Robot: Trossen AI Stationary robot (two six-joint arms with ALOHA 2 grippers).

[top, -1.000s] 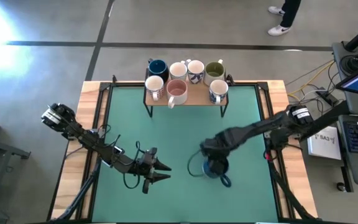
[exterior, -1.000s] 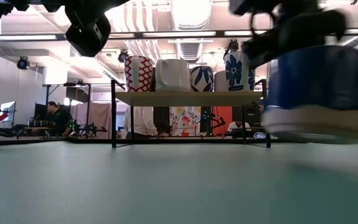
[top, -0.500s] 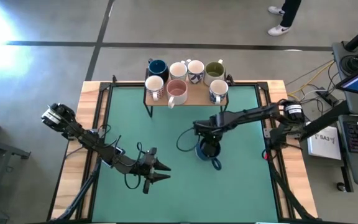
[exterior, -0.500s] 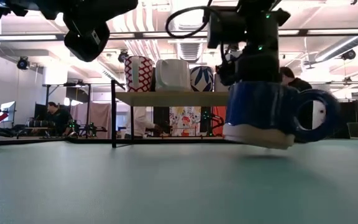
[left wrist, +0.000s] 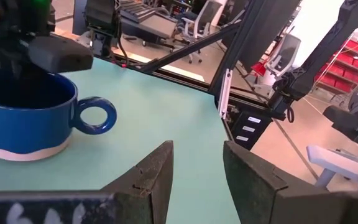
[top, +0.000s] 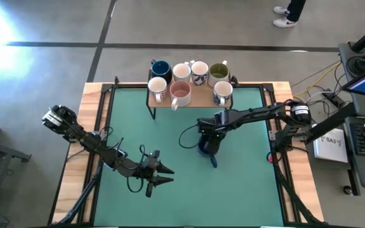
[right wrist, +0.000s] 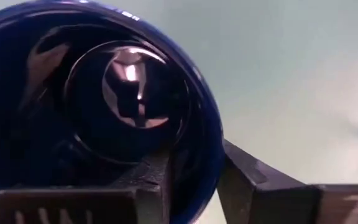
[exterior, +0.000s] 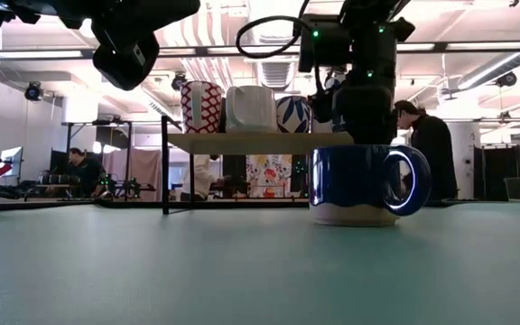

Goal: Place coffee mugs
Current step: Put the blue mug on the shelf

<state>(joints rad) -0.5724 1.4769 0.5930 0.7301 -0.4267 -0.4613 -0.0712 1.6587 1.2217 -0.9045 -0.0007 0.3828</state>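
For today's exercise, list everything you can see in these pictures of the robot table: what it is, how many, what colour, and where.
Dark blue mug: one, blue with a pale base, upright on the mat right of centre.
Mugs on the shelf: seven; one dark blue, one olive-green inside, one pink-brown inside, others white or patterned.
Shelf: one, light wood on dark legs, at the table's far edge.
Table: one, green mat with a wooden border.
People: a few, in the room behind the table.
Left gripper: open and empty, over the mat's near left.
Right gripper: at the blue mug's rim, one finger inside and one outside.
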